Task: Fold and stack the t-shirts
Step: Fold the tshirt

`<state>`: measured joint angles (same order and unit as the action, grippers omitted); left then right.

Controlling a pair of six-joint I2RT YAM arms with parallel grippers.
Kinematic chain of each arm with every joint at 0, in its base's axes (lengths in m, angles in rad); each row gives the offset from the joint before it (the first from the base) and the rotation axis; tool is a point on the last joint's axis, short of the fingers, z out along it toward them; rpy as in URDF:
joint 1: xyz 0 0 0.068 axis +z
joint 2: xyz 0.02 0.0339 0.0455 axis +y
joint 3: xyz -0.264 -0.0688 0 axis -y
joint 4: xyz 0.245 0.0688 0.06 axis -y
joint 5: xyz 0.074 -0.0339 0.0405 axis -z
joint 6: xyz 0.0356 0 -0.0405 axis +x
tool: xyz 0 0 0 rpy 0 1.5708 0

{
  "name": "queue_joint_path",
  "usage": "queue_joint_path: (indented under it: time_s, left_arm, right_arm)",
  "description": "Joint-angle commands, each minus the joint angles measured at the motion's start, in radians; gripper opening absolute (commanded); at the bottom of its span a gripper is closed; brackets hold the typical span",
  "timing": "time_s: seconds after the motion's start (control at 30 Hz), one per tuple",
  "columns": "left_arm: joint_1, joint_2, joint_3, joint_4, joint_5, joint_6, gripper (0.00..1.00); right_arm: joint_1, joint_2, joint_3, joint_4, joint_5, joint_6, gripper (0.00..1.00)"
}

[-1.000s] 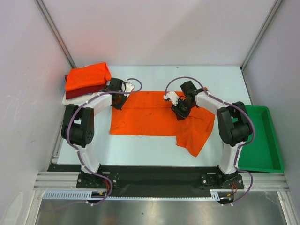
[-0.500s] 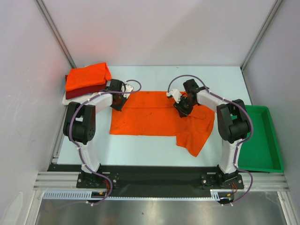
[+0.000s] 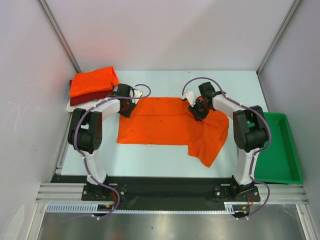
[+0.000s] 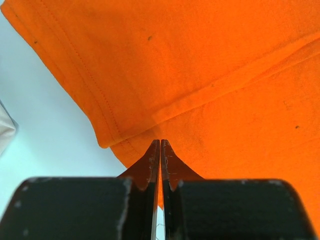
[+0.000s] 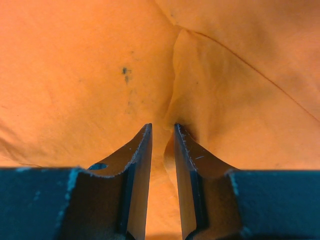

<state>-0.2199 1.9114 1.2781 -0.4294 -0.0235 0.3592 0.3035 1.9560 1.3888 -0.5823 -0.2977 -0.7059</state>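
Orange t-shirt (image 3: 160, 127) lies half-spread, creased, under left gripper (image 4: 160, 142) and right gripper (image 5: 163, 127).

You are working in a lab test cell: white panels (image 3: 165, 35) are closing off the far and side edges of the table (image 3: 160, 160), and an aluminium rail (image 3: 170, 195) is running along its near edge.

The top external camera looks steeply down from above and behind the arm bases (image 3: 101, 191), with the spread orange t-shirt (image 3: 160, 125) central on the worktop (image 3: 165, 156). The left wrist camera sits close over that shirt's far-left corner, sighting past the left fingers (image 4: 148, 171). The right wrist camera sits equally close over its far-right part, past the right fingers (image 5: 138, 165). All views share this shirt.
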Motion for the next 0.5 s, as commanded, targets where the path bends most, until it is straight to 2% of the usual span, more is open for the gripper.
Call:
queue_joint_path:
  time_s: [0.0, 0.37, 0.47]
  left_arm:
    - [0.004, 0.002, 0.035, 0.008, 0.011, -0.020, 0.06]
    - [0.004, 0.011, 0.053, 0.004, 0.014, -0.023, 0.06]
    - [0.004, 0.002, 0.050, 0.006, 0.016, -0.022, 0.06]
  right_arm:
    - [-0.007, -0.002, 0.049, 0.029, 0.019, 0.016, 0.29]
    - [-0.014, -0.071, 0.052, 0.044, 0.055, 0.037, 0.29]
    - [-0.007, -0.097, 0.046, 0.015, 0.014, 0.031, 0.28]
